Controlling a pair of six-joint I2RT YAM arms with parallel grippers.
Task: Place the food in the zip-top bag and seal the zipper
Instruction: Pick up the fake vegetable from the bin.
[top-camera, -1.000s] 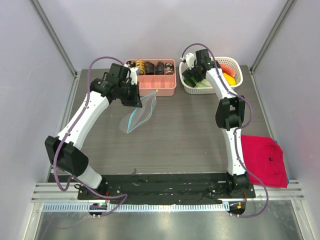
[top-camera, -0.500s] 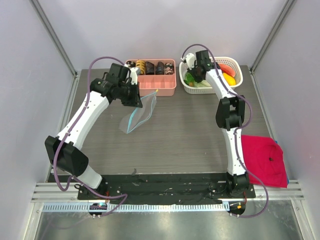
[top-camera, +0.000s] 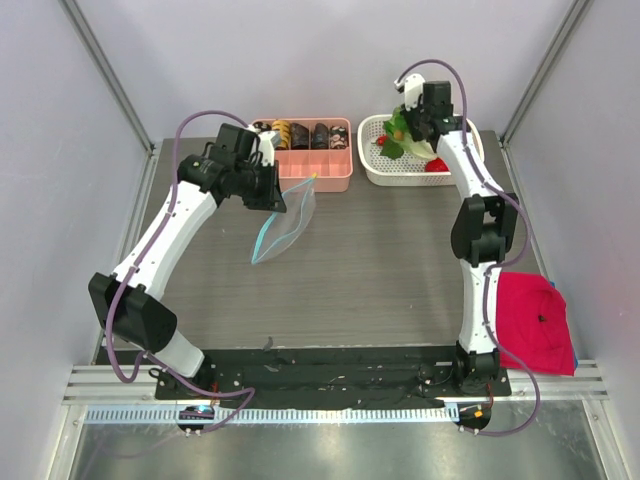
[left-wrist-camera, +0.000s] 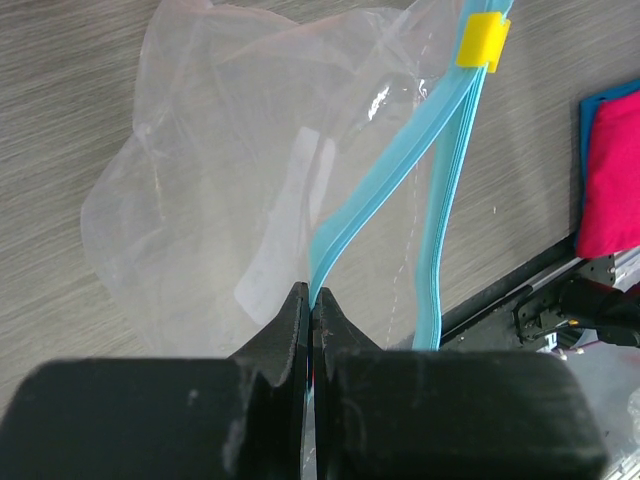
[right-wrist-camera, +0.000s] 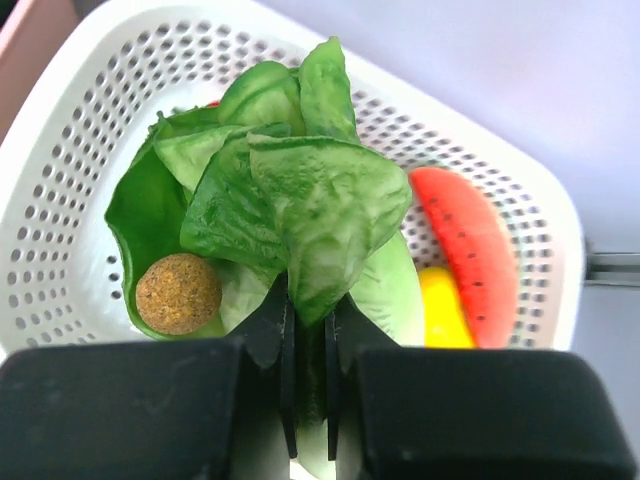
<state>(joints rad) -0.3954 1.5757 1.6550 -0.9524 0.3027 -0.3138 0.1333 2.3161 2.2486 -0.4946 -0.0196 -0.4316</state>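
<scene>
**A:** Two tools, and both are pinching something. The right tool (right-wrist-camera: 308, 345) pinches the lettuce (right-wrist-camera: 300, 200) by its green leaves, some fanning away from the fingers, above the white basket (right-wrist-camera: 90, 130).

**B:** Where is the bag from there?

**A:** Off to that tool's left and a little nearer the arm bases, with the pink tray (top-camera: 320, 172) standing between. The zip-top bag (top-camera: 287, 215) hangs from the left tool (left-wrist-camera: 312, 310), whose fingers are pressed together on one lip of the light-blue zipper (left-wrist-camera: 385, 165).

**B:** So the left arm is the nearer one.

**A:** It is on the bag itself; the right arm has to bring the food across. What matters is the mouth. From the left tool's fingers one blue lip slants ahead to the right, the other hangs free to the right of it, and they meet at the yellow slider (left-wrist-camera: 483, 42) at the far end. That line is the mouth's long axis, and I judge the lettuce must go in crosswise to it, through that gap.

**B:** Is the gap wide enough?

**A:** Narrow, I would say, for so bushy a piece; the film looks limp and may fold shut.

**B:** Surface and room?

**A:** Dark wood-grain table (top-camera: 380, 270) under the bag; I cannot tell whether its lower corner touches. A red cloth (top-camera: 535, 320) lies well behind the right tool, by its arm's base.
</scene>
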